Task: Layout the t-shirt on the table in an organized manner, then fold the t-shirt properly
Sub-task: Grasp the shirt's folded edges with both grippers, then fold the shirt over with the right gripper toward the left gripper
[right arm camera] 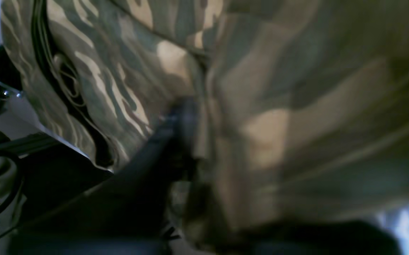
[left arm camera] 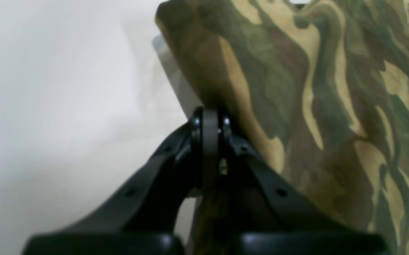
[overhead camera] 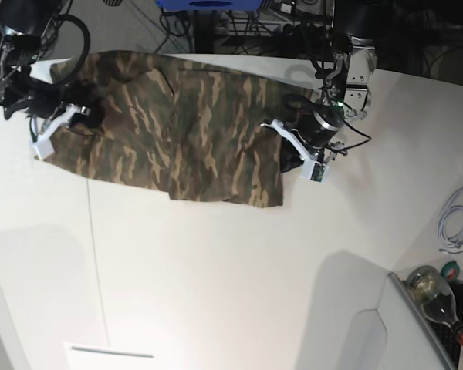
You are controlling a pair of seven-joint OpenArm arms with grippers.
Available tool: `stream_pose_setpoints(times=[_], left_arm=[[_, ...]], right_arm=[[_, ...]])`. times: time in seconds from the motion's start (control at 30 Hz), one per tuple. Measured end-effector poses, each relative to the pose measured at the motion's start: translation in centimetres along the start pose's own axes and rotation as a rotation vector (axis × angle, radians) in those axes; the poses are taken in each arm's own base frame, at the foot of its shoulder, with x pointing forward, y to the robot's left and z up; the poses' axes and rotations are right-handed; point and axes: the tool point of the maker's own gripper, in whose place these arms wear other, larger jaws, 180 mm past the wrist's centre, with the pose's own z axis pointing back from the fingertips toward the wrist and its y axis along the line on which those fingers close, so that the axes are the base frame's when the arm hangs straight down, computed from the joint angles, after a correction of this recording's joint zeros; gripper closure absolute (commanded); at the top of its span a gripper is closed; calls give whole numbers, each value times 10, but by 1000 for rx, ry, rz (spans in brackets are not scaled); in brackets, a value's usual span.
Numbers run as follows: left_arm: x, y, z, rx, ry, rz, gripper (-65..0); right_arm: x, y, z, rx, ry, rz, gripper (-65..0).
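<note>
The camouflage t-shirt (overhead camera: 193, 131) lies spread across the far part of the white table (overhead camera: 216, 270), with wrinkles along its near hem. My left gripper (overhead camera: 289, 160) sits at the shirt's right edge. In the left wrist view this gripper (left arm camera: 209, 118) is shut on the edge of the t-shirt (left arm camera: 314, 106), and the cloth rises up from its tips. My right gripper (overhead camera: 87, 116) is at the shirt's left end. The blurred right wrist view shows it (right arm camera: 190, 106) closed into a fold of the t-shirt (right arm camera: 278, 106), which drapes over one finger.
A thin dark seam line (overhead camera: 92, 247) runs down the table on the left. At the near right corner stand a glass bottle (overhead camera: 432, 289) and a white panel (overhead camera: 355, 331). A white cable (overhead camera: 457, 223) lies at the right edge. Cables and gear crowd the far edge.
</note>
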Motion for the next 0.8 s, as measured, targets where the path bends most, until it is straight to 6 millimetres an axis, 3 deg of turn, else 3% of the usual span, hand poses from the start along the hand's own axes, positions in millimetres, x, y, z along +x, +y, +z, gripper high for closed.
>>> stream_pose_setpoints(times=[0.23,0.47,0.6,0.8], left_arm=[[3,-3,0,-5,8,-26,0],[5,-41,-10,-106,36,-106,0],[10,-56,-16,-144,36,-136,0],[10,-69,-19,-159,31,-121,0]], right_arm=[[56,30,27,-32,-109,201,-2],[57,88,14,-6,-50,278,-2],[62,107,14,-7,-60,268,-2],[58,155,3,50,-38,304,-2]])
